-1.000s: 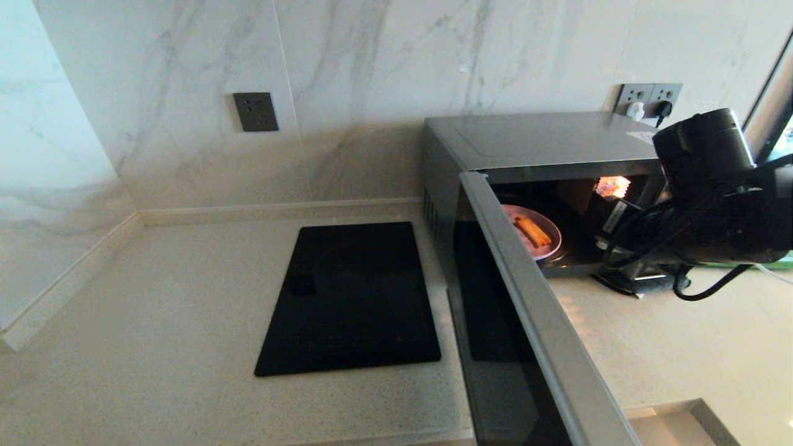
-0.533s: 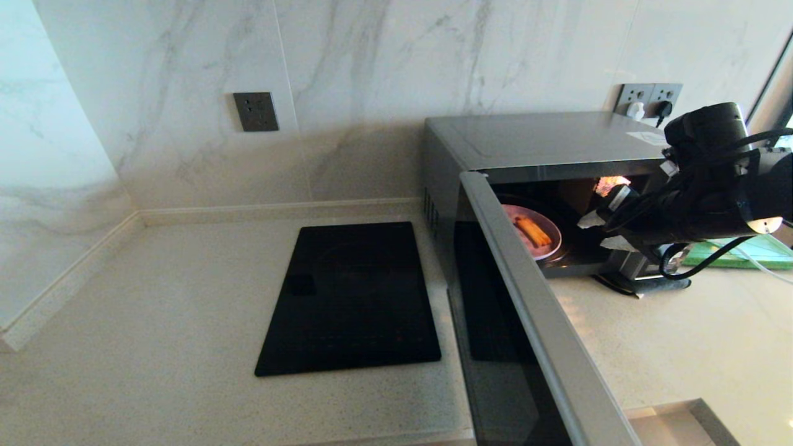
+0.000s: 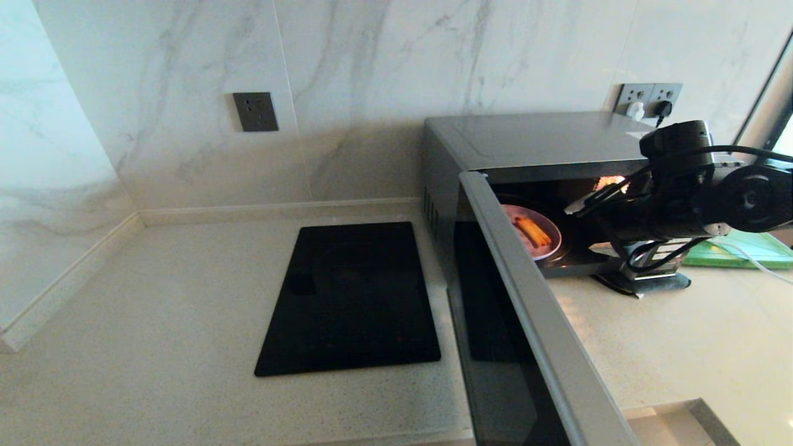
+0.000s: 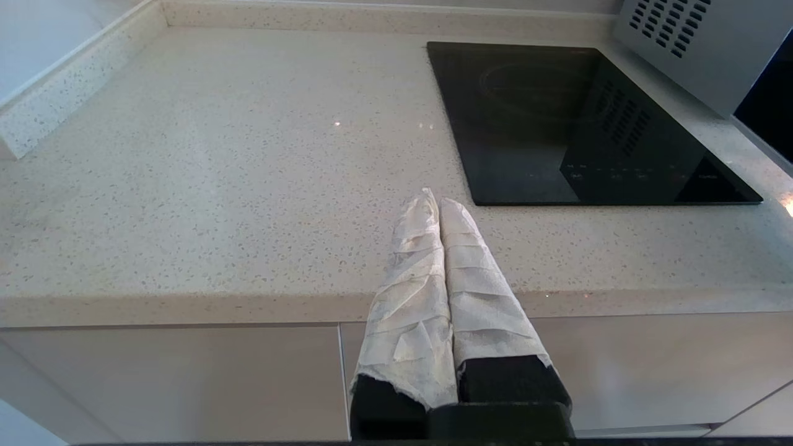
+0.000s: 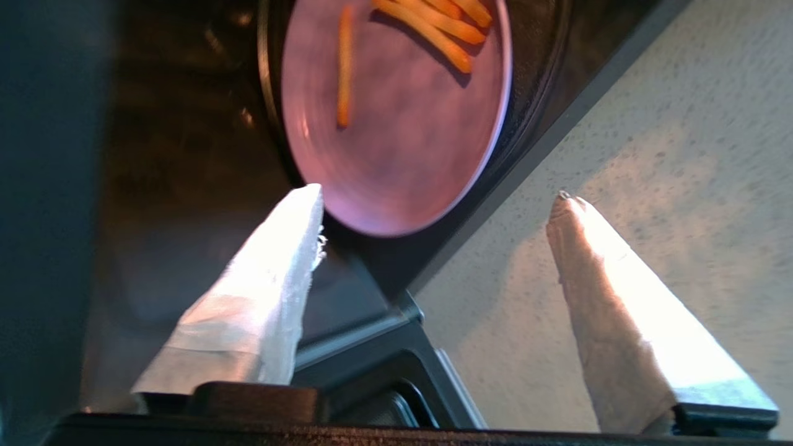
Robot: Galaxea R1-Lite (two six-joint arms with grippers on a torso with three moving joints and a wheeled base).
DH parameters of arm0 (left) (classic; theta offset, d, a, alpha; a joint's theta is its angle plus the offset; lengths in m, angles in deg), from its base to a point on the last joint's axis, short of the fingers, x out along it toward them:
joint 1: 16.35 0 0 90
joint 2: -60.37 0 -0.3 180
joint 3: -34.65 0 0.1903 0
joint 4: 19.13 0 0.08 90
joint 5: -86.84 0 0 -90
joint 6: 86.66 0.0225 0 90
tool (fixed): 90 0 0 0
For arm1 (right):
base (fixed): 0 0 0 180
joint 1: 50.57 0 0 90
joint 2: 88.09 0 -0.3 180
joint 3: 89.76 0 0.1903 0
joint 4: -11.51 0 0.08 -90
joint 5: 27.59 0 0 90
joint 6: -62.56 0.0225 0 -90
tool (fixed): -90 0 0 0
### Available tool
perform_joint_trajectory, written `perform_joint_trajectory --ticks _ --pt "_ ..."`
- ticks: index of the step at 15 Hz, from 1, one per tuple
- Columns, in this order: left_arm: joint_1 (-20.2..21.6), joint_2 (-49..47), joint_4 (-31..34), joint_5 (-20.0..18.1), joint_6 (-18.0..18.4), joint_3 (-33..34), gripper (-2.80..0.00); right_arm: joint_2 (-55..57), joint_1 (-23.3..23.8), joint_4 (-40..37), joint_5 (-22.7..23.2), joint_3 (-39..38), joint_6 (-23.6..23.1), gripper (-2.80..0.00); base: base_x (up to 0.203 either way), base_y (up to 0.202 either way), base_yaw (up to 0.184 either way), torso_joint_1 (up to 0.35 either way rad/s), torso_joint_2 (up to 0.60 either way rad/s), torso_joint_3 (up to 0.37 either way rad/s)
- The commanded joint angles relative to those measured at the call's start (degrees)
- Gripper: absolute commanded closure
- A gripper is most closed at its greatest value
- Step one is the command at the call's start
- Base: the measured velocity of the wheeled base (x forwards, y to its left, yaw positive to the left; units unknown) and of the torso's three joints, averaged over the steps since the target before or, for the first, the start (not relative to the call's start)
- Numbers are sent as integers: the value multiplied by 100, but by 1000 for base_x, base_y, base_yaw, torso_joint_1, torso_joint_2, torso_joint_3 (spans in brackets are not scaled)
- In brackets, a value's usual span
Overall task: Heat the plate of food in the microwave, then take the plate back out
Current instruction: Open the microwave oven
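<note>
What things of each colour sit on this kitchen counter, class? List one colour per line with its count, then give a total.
Silver-grey: 1, the microwave
Black: 1, the cooktop
Lavender: 1, the plate of food, inside the microwave
Green: 1, the board
Total: 4

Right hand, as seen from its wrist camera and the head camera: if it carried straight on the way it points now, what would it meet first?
Probably the near rim of the purple plate of fries inside the open microwave. The right hand is open, with the rim just ahead; depth is unclear.
</note>
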State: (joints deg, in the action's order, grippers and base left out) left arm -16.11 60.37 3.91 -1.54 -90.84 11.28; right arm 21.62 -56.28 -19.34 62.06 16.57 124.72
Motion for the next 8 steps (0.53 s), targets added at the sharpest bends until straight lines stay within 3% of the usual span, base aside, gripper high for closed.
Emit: perform_joint_trajectory --ticks 1,4,8 --pt "2 -1 -2 5 -4 0 0 397 -6 -75 -163 138 173 -280 0 0 0 0 0 0" --pt "2 -9 -2 5 -4 0 0 622 -27 -678 -498 339 191 -280 0 0 0 0 0 0" --pt "2 -1 -2 5 -4 0 0 852 -128 -895 -685 433 235 -280 0 0 0 0 0 0"
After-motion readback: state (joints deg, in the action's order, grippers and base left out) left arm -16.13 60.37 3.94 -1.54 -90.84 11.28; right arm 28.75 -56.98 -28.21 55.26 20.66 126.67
